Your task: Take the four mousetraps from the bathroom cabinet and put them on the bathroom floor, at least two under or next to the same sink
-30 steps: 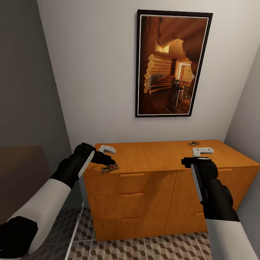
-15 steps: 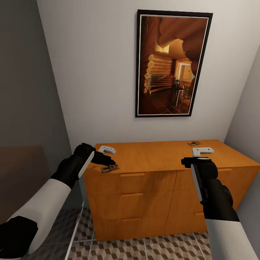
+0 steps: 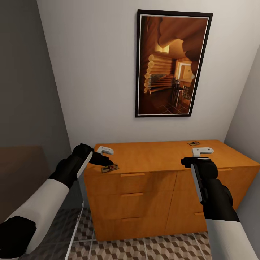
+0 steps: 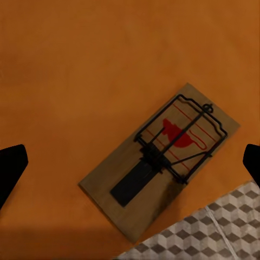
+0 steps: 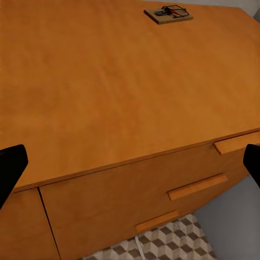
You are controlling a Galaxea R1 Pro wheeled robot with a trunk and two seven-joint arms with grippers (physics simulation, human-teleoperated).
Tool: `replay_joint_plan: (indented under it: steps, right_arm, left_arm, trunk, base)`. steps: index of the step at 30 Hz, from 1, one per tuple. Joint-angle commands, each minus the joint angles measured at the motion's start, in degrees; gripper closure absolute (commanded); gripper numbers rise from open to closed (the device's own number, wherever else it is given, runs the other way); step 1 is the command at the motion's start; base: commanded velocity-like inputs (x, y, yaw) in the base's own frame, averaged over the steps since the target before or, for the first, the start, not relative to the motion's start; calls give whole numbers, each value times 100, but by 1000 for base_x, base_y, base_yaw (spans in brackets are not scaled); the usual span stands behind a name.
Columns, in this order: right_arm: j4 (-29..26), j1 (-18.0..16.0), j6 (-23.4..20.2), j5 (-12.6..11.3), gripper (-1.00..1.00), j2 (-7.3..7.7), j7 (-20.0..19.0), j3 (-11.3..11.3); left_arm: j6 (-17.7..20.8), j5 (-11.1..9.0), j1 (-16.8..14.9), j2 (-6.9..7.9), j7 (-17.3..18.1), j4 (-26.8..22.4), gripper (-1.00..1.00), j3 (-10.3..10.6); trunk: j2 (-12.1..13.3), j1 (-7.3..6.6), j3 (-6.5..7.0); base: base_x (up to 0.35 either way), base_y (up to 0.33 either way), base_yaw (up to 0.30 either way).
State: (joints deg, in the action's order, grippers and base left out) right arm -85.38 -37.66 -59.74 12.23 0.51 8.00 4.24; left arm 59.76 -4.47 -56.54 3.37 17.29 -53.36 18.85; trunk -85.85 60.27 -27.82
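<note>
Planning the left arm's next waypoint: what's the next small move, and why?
Probably lower the left gripper straight down and close on the mousetrap. The left wrist view shows the trap lying flat at the cabinet top's front edge, between the open fingertips, nothing held yet. Being so near the edge, a push could tip it off.

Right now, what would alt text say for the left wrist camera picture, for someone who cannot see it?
A mousetrap lies flat and slantwise on the orange-brown cabinet top, near its edge, between the left gripper's two spread black fingertips. Cube-patterned floor tile shows beyond the edge.
</note>
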Motion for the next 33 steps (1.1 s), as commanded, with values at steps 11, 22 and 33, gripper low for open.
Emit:
replay_joint_plan:
  steps: [11, 22, 33]
  right_arm:
    - [-5, -5, -26, 6, -100, 1, 16, -2]
    - [-5, -5, -26, 13, -100, 0, 20, -6]
    - [-5, -5, -26, 22, -100, 1, 18, -4]
  left_arm:
    - [24, -45, -6, 89, -24, 85, -100, 7]
    - [24, -47, -6, 96, -24, 96, -100, 5]
    - [24, -53, -6, 83, -24, 105, -100, 12]
  trunk:
    - [-4, 0, -7]
    - [-4, 0, -7]
    - [-4, 0, -7]
  base:
    - [0, 0, 0]
    - [0, 0, 0]
    - [0, 0, 0]
